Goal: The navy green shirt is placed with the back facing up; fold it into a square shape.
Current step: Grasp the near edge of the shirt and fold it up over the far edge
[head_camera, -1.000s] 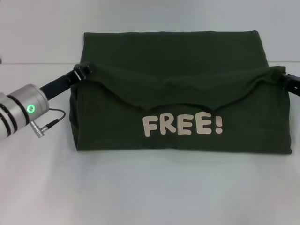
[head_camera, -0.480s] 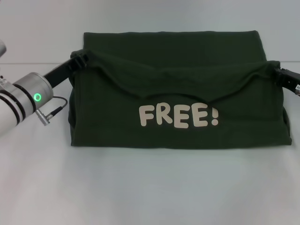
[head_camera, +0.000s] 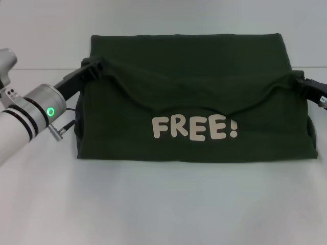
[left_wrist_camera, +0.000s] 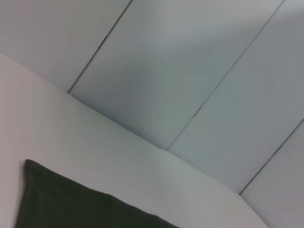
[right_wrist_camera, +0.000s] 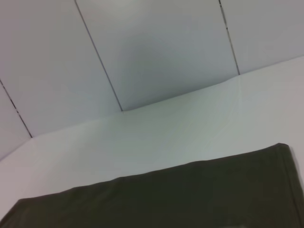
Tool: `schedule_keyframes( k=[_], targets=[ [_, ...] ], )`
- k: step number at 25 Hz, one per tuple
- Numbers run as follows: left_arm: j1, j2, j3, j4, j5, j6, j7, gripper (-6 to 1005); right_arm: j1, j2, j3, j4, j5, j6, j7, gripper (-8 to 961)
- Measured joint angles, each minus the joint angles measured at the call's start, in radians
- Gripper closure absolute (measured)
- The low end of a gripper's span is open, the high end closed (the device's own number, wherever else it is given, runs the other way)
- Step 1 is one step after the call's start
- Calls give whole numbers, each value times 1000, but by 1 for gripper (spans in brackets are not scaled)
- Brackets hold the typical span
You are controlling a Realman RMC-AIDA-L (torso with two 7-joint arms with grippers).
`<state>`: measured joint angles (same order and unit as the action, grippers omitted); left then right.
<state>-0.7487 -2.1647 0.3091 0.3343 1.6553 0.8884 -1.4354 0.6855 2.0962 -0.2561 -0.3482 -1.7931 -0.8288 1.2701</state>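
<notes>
The navy green shirt [right_wrist_camera: 161, 194] is partly held up off the white table [right_wrist_camera: 142, 142] by both grippers. One straight edge of the shirt faces the wall [right_wrist_camera: 156, 47], and both corners of it show. The pale wall panels beyond the shirt are separated by thin dark seams.

The navy green shirt [head_camera: 194, 66] is soft, matt woven cloth, with cream "FREE!" lettering [head_camera: 194, 127] that looks like a flat, smooth print. The left gripper [head_camera: 88, 70] and right gripper [head_camera: 301, 81] are matt black, plastic-looking, and the left arm's wrist [head_camera: 43, 104] is brushed silver metal. The table [head_camera: 163, 204] is a smooth, matt white surface, and the wall panels [right_wrist_camera: 156, 47] look smooth and faintly satin.
</notes>
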Motion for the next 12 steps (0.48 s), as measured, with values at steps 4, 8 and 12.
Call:
schedule_keyframes(
  k=[4, 8, 12],
  targets=[
    [-5, -1, 1, -34, -1, -5, 50, 911, 0, 1, 4, 13, 10, 3, -18, 803],
    [-9, -1, -3, -50, -2, -28, 57, 759, -1, 0, -1, 23, 25, 0, -25, 742],
    [7, 2, 4, -49, 3, -34, 13, 604, -18, -3, 0, 24, 26, -30, -17, 548]
  ],
)
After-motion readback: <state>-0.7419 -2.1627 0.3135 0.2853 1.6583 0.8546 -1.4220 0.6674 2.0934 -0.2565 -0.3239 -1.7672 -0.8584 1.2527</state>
